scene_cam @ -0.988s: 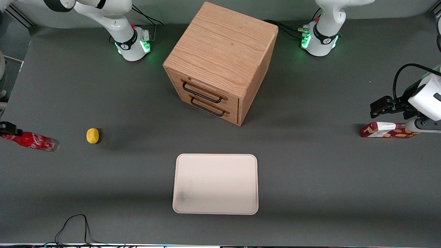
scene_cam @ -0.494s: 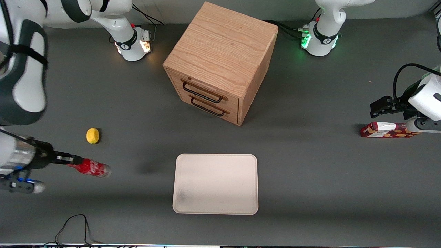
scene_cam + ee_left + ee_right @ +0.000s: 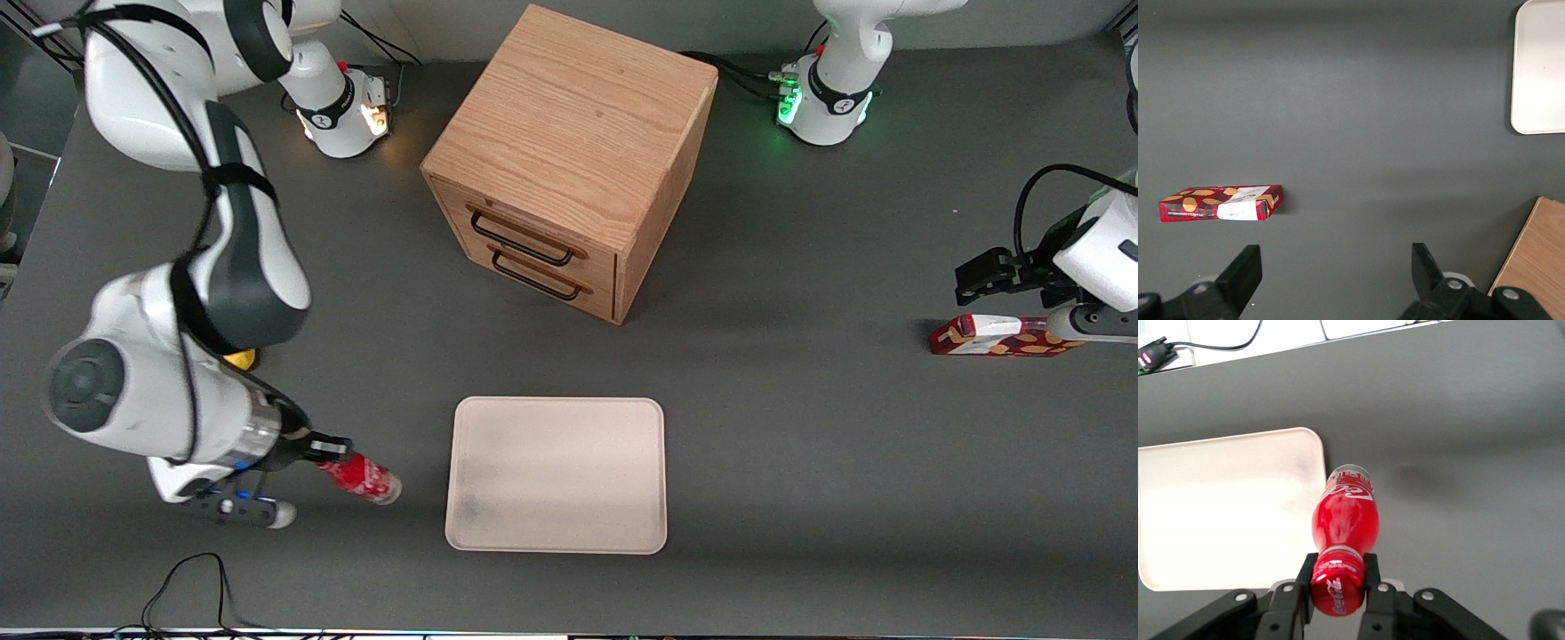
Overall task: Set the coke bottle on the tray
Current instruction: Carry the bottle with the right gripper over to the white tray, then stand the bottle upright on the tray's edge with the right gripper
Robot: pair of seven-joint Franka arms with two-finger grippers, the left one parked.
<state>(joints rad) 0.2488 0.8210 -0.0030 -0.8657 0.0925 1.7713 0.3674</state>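
Note:
The coke bottle (image 3: 363, 476) is a slim red bottle with white lettering, held nearly upright above the table. My right gripper (image 3: 327, 455) is shut on its red cap, and the bottle's base points down. A short gap lies between the bottle's base and the edge of the pale beige tray on the working arm's side. In the right wrist view the black fingers (image 3: 1370, 568) clamp the cap of the coke bottle (image 3: 1345, 520), my gripper (image 3: 1337, 573) sits round it, and the tray (image 3: 1225, 507) lies just beside the bottle's base.
A wooden drawer cabinet (image 3: 569, 160) stands farther from the front camera than the tray. A yellow lemon (image 3: 240, 358) peeks out from under my arm. A flat red-and-white carton (image 3: 1000, 336) lies toward the parked arm's end. A black cable (image 3: 191, 582) loops near the table's front edge.
My right arm has swept in from the working arm's end of the table toward the tray, carrying the coke bottle in its shut gripper. The arm now covers most of the lemon.

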